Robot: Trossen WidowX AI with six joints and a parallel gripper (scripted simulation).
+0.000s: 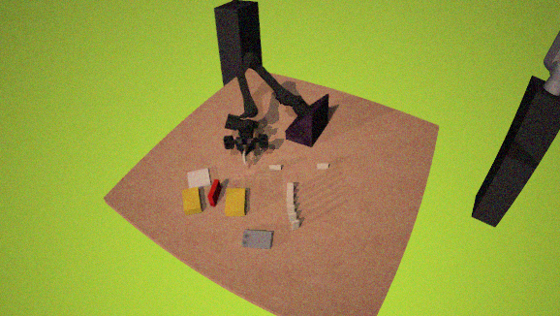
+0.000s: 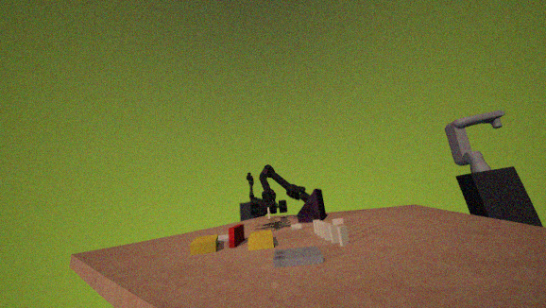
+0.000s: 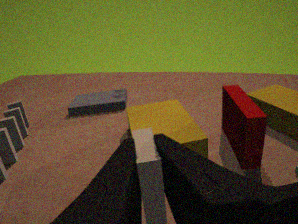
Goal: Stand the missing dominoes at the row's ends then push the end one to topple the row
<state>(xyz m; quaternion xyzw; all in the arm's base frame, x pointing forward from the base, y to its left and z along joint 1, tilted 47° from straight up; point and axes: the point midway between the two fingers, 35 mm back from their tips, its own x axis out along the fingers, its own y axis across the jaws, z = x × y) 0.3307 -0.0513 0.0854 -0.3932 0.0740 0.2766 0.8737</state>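
Observation:
My gripper (image 1: pixel 245 153) (image 3: pixel 144 145) is shut on a white domino (image 1: pixel 244 157) (image 2: pixel 269 213) (image 3: pixel 150 175), held upright above the table at the arm's side, left of the row. The row of standing white dominoes (image 1: pixel 291 199) (image 2: pixel 326 230) (image 3: pixel 11 131) curves slightly; it is at the left edge of the wrist view. Two loose white dominoes lie flat between the arm and the row: one (image 1: pixel 275 167) (image 2: pixel 296 226) nearer the gripper, another (image 1: pixel 323 166) farther right. How far the held domino's lower end is from the table is hard to tell.
Two yellow blocks (image 1: pixel 235 202) (image 1: pixel 192 201) stand either side of an upright red block (image 1: pixel 214 193) (image 2: pixel 236 235) (image 3: pixel 243 125). A white slab (image 1: pixel 199 177) lies behind them. A grey slab (image 1: pixel 258 239) (image 2: pixel 298 256) (image 3: pixel 97 102) lies near the row's far end. A grey arm (image 2: pixel 465 142) stands off the table.

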